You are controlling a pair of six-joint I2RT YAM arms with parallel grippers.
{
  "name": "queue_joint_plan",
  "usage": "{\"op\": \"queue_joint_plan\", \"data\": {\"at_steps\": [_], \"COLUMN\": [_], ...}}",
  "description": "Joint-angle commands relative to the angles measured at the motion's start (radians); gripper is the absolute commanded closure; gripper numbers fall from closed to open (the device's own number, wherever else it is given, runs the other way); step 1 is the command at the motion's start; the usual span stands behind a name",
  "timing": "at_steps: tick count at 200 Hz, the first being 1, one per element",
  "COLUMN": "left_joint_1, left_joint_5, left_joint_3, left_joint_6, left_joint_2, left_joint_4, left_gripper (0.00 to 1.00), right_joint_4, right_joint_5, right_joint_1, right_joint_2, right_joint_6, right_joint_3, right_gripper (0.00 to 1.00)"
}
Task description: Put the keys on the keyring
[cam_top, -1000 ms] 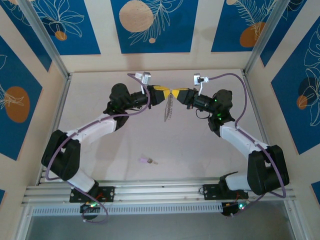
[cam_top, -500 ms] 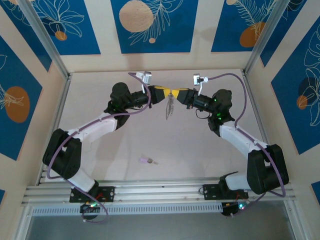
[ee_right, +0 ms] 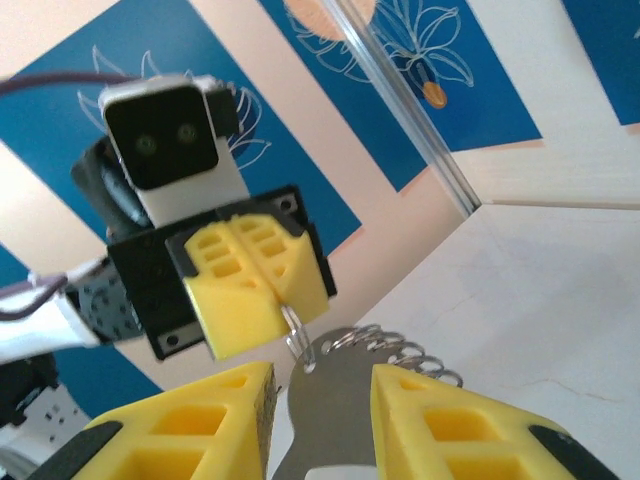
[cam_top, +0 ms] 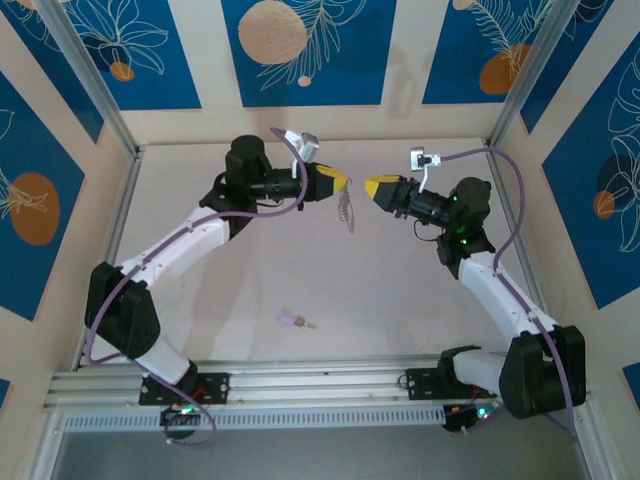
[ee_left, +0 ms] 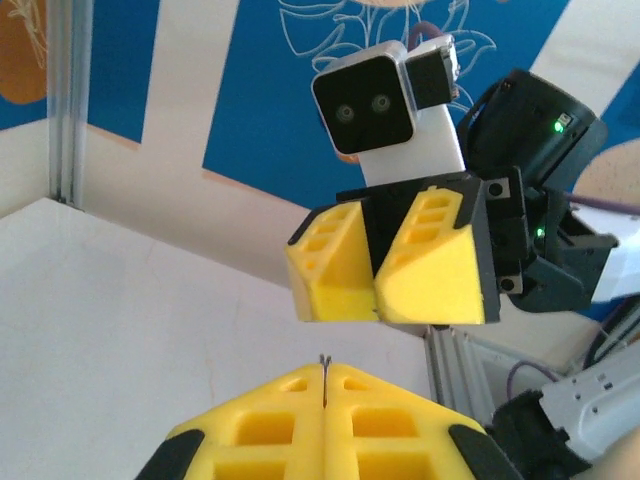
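Right pincer [cam_top: 369, 185] just let go and backed off, jaws parted. Left pincer [cam_top: 344, 181] alone clenches keyring [cam_top: 347, 210]. Purple key [cam_top: 291, 321] unthreaded on tabletop [cam_top: 400, 300]; I'd grip the keyring with the right pincer next.

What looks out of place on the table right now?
Nothing is damaged or spilled. The lilac-headed key lies alone on the table near the front, far from both claws, while the keyring dangles from the shut left claw. The open right claw sits apart from it.
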Motion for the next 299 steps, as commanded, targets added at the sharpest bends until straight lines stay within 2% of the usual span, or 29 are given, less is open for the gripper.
{"op": "queue_joint_plan", "data": {"at_steps": [1, 25, 83, 193, 245, 299], "left_joint_1": [-0.006, -0.006, -0.013, -0.029, -0.033, -0.036], "left_joint_5": [0.060, 0.069, 0.117, 0.118, 0.118, 0.115], "left_joint_3": [0.120, 0.219, 0.346, 0.370, 0.371, 0.381], "left_joint_6": [0.258, 0.375, 0.494, 0.533, 0.532, 0.530], "left_joint_2": [-0.014, 0.021, 0.082, 0.097, 0.098, 0.099], "left_joint_4": [-0.326, -0.508, -0.703, -0.754, -0.754, -0.752], "left_gripper": [1.00, 1.00, 1.00, 1.00, 1.00, 1.00], "right_joint_4": [-0.102, -0.156, -0.225, -0.170, -0.150, -0.153], "right_joint_5": [-0.071, -0.120, -0.161, -0.139, -0.147, -0.170], "right_joint_1": [0.001, 0.008, 0.037, 0.075, 0.079, 0.087], "right_joint_2": [-0.046, -0.061, -0.035, 0.049, 0.065, 0.064], "right_joint_6": [-0.090, -0.148, -0.221, -0.217, -0.208, -0.212], "right_joint_3": [-0.020, 0.003, 0.066, 0.093, 0.099, 0.088], "right_gripper": [0.68, 0.67, 0.67, 0.69, 0.76, 0.78]}}
